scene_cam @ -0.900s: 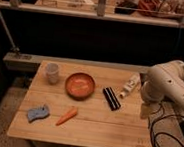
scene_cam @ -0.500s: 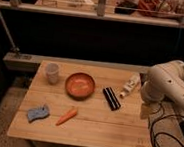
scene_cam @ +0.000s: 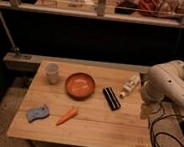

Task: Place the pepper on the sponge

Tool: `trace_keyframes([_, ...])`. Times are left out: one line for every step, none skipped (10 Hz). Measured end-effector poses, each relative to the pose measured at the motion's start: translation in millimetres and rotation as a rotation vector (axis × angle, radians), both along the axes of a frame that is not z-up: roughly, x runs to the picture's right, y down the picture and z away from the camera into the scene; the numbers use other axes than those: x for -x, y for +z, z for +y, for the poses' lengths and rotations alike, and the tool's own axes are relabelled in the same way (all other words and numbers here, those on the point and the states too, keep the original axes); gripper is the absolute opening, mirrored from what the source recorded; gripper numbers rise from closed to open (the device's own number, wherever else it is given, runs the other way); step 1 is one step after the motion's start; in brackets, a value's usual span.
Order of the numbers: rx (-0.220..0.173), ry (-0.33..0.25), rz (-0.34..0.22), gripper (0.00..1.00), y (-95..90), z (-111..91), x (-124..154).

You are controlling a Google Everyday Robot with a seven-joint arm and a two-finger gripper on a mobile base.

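Far left of the gripper (scene_cam: 145,111), the sponge (scene_cam: 38,113) lies flat, the pepper (scene_cam: 67,116) just right of it, apart, not on it; likely the grasp comes next, needing a long leftward reach; nearer, 1 cup (scene_cam: 52,73) and 1 bowl (scene_cam: 80,85), contents unclear; gripper beside the arm, state unclear.

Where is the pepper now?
In the camera view, the slim orange pepper lies front-left on the wooden table, beside the light-blue sponge; the gripper hangs by the table's right edge.
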State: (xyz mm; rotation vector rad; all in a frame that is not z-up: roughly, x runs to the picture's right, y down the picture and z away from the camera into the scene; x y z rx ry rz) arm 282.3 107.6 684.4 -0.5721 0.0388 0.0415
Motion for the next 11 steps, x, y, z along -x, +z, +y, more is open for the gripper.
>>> trace_keyframes([0.0,0.0,0.0,0.8,0.0,0.0,0.0])
trace_keyframes([0.0,0.0,0.0,0.8,0.0,0.0,0.0])
trace_keyframes([0.0,0.0,0.0,0.8,0.0,0.1,0.0])
trace_keyframes([0.0,0.0,0.0,0.8,0.0,0.0,0.0])
trace_keyframes([-0.001,-0.002,-0.002,0.8,-0.2,0.3,1.1])
trace_keyframes([-0.005,-0.011,-0.009,0.8,-0.2,-0.4,5.7])
trace_keyframes([-0.011,-0.024,-0.024,0.8,0.4,-2.2,22.3])
trace_keyframes([-0.014,-0.032,-0.034,0.8,0.9,-3.3,36.4])
trace_keyframes([-0.02,-0.044,-0.048,0.8,1.5,-5.1,54.2])
trace_keyframes([-0.024,-0.054,-0.057,0.8,1.8,-6.2,62.1])
trace_keyframes([-0.028,-0.059,-0.065,0.8,2.5,-6.7,66.6])
